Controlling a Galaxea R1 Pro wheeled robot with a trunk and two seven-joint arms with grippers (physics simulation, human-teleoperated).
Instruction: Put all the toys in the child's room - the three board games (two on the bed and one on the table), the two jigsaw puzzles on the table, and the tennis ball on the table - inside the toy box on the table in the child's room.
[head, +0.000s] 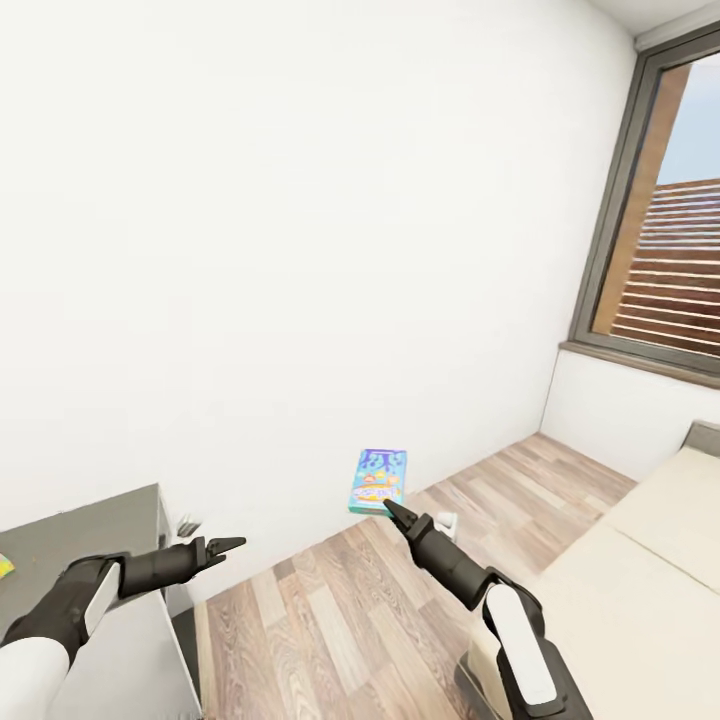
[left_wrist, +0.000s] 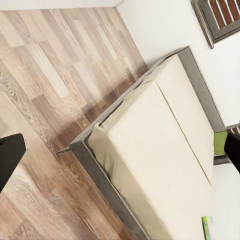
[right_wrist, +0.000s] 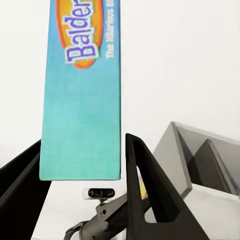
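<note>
White wall and wood floor (head: 340, 610) beside the bed (head: 640, 590); right claw (head: 392, 510) pinches a board game (head: 378, 480), left claw (head: 228, 546) apparently spread.

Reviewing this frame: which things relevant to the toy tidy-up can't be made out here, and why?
- Board game in the right gripper: right wrist view cuts its cover off at the top edge, title only partly readable.
- Bed: a green-edged item is cut by the left wrist view's bottom edge; unidentifiable.
- Dark-topped cabinet: a colourful scrap at the head view's left edge, cut off.
</note>
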